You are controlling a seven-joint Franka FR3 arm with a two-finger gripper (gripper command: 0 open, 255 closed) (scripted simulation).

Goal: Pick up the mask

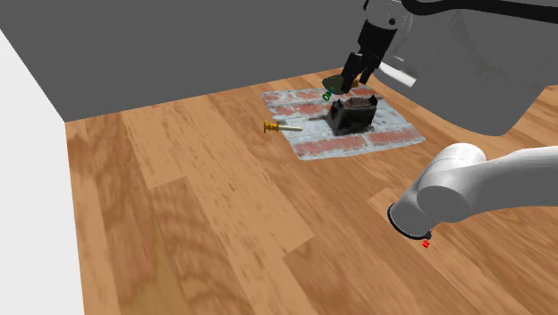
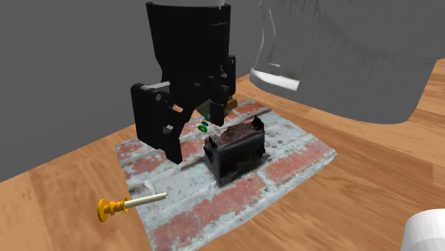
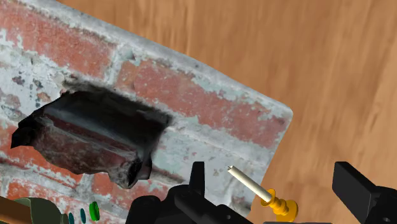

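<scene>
The mask (image 1: pixel 351 114) is a dark, crumpled black thing lying on a brick-patterned mat (image 1: pixel 393 134). In the second exterior view the mask (image 2: pixel 235 151) sits near the middle of the mat (image 2: pixel 299 160). My black gripper (image 1: pixel 349 82) hangs open above the mat's far edge, just beyond the mask and not touching it. From the side, the gripper (image 2: pixel 192 135) is a little above the mat and beside the mask. In the wrist view the mask (image 3: pixel 89 137) lies off to one side of the gripper (image 3: pixel 277 184), whose fingers stand apart with nothing held.
A yellow-headed pin with a white shaft (image 1: pixel 273 127) lies at the mat's edge, half on the wooden surface (image 1: pixel 197 206). A small green object (image 1: pixel 327 94) sits by the gripper. My arm's base stands at the shoulder view's lower right. A grey wall stands behind.
</scene>
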